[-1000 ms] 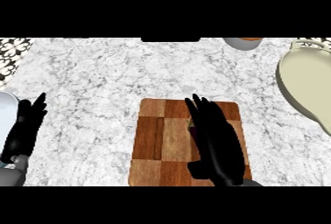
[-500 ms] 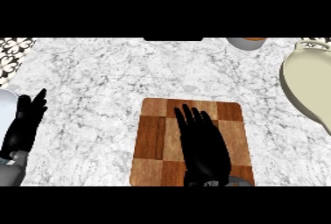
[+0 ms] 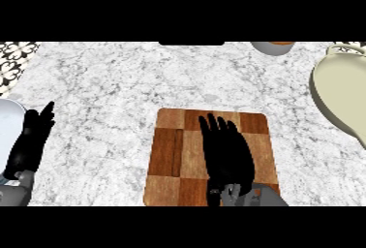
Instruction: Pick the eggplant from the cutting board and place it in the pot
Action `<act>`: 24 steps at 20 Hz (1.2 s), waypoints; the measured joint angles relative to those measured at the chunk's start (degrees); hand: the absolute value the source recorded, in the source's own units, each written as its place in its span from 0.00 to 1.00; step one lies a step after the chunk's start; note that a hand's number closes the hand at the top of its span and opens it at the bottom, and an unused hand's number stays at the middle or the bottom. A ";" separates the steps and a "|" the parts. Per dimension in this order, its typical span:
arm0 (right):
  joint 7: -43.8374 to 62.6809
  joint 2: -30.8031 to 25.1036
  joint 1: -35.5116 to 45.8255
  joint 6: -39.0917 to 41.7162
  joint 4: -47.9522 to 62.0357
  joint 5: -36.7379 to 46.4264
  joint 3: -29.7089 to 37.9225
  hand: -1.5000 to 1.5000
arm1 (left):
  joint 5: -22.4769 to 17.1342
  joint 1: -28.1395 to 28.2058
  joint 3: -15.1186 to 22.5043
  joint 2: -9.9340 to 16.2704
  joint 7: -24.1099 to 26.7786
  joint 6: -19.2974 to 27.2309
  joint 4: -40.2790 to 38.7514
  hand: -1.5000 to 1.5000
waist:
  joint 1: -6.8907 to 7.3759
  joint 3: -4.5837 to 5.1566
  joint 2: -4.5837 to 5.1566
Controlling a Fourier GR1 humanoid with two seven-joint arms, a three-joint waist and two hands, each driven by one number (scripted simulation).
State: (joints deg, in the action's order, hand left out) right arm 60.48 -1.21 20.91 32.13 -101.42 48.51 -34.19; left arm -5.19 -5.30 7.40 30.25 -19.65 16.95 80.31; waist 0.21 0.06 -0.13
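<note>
Cutting board (image 3: pixel 172 160) under flat right hand (image 3: pixel 227 157)

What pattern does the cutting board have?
The cutting board shows a checkered pattern of light and dark brown wood blocks, seen in the head view.

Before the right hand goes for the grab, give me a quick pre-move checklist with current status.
1. Right hand over the cutting board: ok.
2. Right hand's fingers straight, open: ok.
3. Eggplant in view: not ok; none shows, it may be hidden under the hand.
4. Pot at the counter's right edge, mouth uncovered: ok, though partly cut off.
5. Left hand resting open at the view's left edge, apart from the board: ok.
6. Counter between board and pot bare: ok.
</note>
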 measured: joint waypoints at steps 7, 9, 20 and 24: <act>-1.74 0.13 -1.14 1.40 4.31 2.63 1.77 0.00 | 0.90 0.27 -1.09 -0.91 -0.09 -0.54 0.23 0.50 | -0.08 -0.03 0.07; -2.29 0.14 -1.59 0.91 5.88 3.54 2.01 0.00 | 1.68 0.24 -1.21 -1.55 -0.28 -0.42 0.42 0.50 | -0.07 -0.05 0.09; -4.40 0.69 -0.98 -2.67 13.55 7.35 2.19 0.00 | 3.62 0.36 -5.00 -3.31 -0.16 -4.20 0.31 0.50 | 0.03 -0.05 0.12; -4.51 0.70 -1.30 -3.56 15.59 7.12 2.86 0.00 | 4.98 1.81 -5.25 -4.19 -0.84 -4.34 2.18 0.50 | 0.07 -0.06 0.10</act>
State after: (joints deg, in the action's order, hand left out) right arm 55.97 -0.51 19.62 28.57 -85.83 55.63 -31.33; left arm -0.20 -3.49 2.15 26.06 -20.49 12.60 82.49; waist 0.27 0.00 -0.03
